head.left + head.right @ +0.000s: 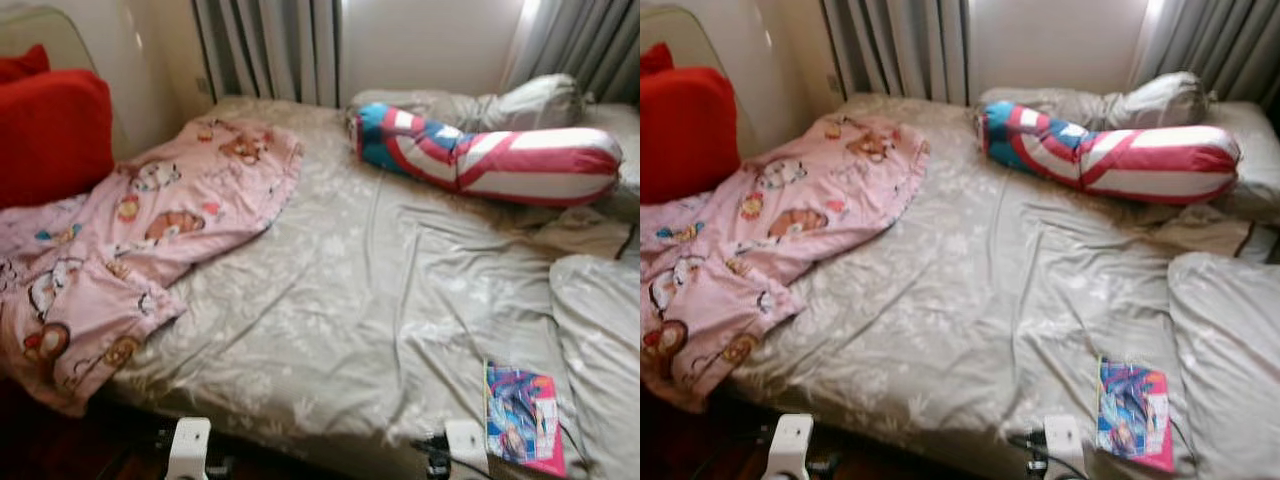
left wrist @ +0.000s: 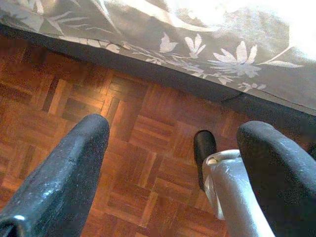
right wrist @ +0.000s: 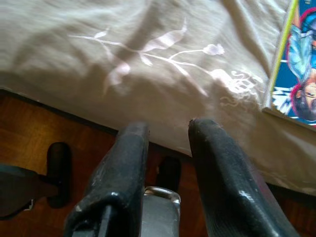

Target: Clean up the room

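I stand at the foot of the bed [image 1: 350, 300] with both arms low. My left tool [image 2: 168, 168] hangs over the parquet floor [image 2: 138, 138] beside the mattress edge, its 2 fingers spread wide and holding nothing. My right tool [image 3: 165, 163] sits just off the bed's edge, its 2 fingers a narrow gap apart, also empty, with the comic book [image 1: 522, 418] close by on the sheet.

That book lies flat near the foot-side corner on my right. I judge it light, thin and floppy, its glossy cover likely slippery; I would pinch it at the edge nearest me, pressing into the soft mattress to get a finger under it.

The pink blanket [image 1: 150, 230] sprawls over the left part of the bed and droops off its edge. It looks soft and limp, so it will sag from any 1 point; a bunched fold is the safest hold. The striped bolster pillow [image 1: 500, 155] lies across the head end, bulky but probably light, best squeezed mid-body.
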### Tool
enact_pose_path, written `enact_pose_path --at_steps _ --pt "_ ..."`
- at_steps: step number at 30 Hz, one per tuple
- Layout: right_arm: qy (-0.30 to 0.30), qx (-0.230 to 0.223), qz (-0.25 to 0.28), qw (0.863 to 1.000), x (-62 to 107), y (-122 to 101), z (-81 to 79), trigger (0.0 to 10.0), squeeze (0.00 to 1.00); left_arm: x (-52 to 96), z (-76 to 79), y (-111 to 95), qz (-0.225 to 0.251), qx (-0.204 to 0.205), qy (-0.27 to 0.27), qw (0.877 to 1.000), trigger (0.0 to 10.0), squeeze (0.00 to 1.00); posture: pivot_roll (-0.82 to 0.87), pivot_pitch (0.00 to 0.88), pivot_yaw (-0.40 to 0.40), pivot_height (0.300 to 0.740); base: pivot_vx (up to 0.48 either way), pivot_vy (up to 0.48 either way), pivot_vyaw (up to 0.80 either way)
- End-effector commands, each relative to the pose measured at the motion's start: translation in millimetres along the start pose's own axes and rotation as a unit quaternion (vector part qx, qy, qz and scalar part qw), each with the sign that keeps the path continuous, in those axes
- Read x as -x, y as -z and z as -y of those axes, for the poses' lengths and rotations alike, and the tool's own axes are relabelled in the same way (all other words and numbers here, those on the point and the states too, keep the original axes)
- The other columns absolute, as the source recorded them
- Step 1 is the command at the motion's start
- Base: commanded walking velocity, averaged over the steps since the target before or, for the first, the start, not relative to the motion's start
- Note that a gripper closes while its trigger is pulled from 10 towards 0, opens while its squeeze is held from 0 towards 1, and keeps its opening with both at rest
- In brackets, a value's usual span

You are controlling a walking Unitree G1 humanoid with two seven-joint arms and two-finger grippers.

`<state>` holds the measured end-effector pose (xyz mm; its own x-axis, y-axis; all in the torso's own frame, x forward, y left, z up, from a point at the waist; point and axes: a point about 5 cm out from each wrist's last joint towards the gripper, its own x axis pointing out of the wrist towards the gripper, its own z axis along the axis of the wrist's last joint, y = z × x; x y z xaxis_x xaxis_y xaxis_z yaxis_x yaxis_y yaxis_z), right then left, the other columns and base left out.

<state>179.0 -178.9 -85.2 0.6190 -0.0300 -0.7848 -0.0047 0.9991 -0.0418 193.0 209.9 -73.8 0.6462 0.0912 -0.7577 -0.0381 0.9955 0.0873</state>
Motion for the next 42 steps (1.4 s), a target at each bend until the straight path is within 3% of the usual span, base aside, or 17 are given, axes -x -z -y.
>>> enact_pose_path --at_steps 1,42 --pt "0.0 -0.001 -0.006 1.0 0.3 2.3 -1.6 10.0 0.0 0.4 0.0 3.5 -0.011 -0.008 0.0 1.0 10.0 0.0 -0.02 0.063 0.014 0.74 0.0 0.345 0.0" --pt "-0.003 -0.003 -0.001 1.0 0.3 1.9 -6.5 10.0 0.0 0.5 -0.9 3.8 -0.013 -0.012 0.002 1.0 10.0 0.0 -0.02 0.06 0.019 0.74 0.0 0.47 0.0"
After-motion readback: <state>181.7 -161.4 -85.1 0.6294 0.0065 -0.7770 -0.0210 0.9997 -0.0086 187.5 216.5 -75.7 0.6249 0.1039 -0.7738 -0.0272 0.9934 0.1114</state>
